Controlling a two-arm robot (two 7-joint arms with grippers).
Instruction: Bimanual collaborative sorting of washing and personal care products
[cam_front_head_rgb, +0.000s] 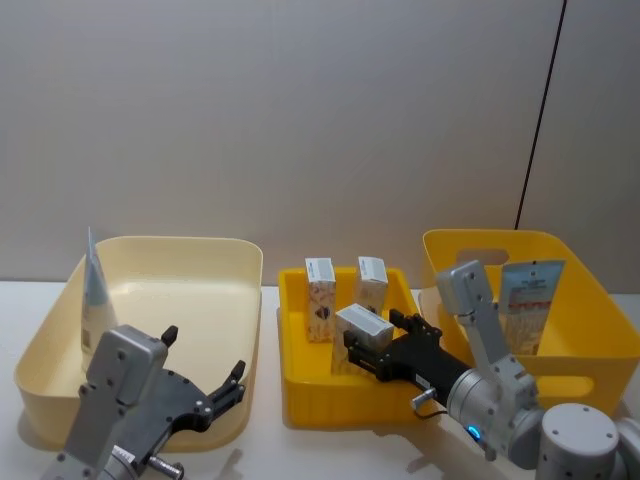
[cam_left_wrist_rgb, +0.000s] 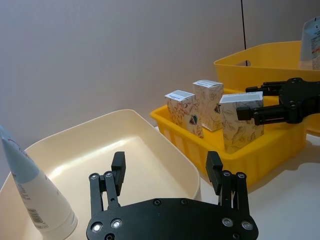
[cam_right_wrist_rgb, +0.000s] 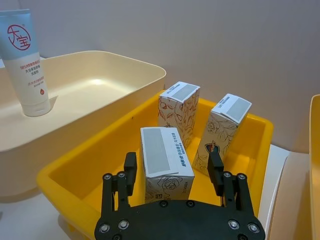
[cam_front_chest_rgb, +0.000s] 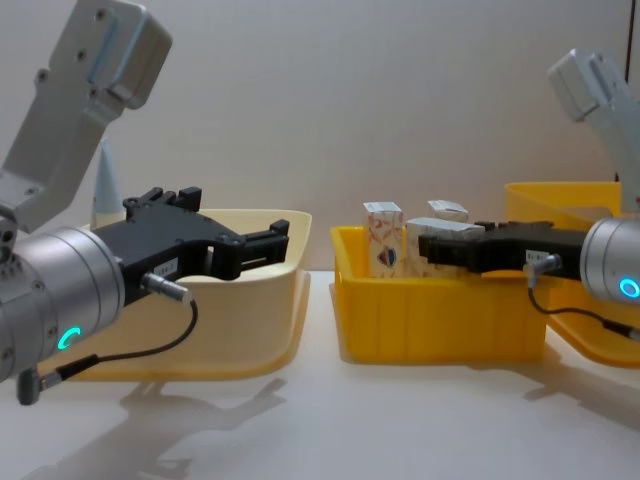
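Both grippers sit nearest. Left gripper (cam_front_head_rgb: 205, 385), fingers spread and empty, hangs over the cream bin (cam_front_head_rgb: 215, 250), where the whitish tube (cam_front_head_rgb: 95, 300) stands beyond it. Right gripper (cam_right_wrist_rgb: 173, 170) straddles one carton (cam_right_wrist_rgb: 165, 162), fingers apart, in the small yellow bin (cam_right_wrist_rgb: 75, 167); two cartons (cam_right_wrist_rgb: 178, 110) stand just past it.

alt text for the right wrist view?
The right end effector, fingers open, straddles the nearest of three marbled cartons standing in a small yellow bin. Beyond it, a pale blue tube stands upright in a cream bin.
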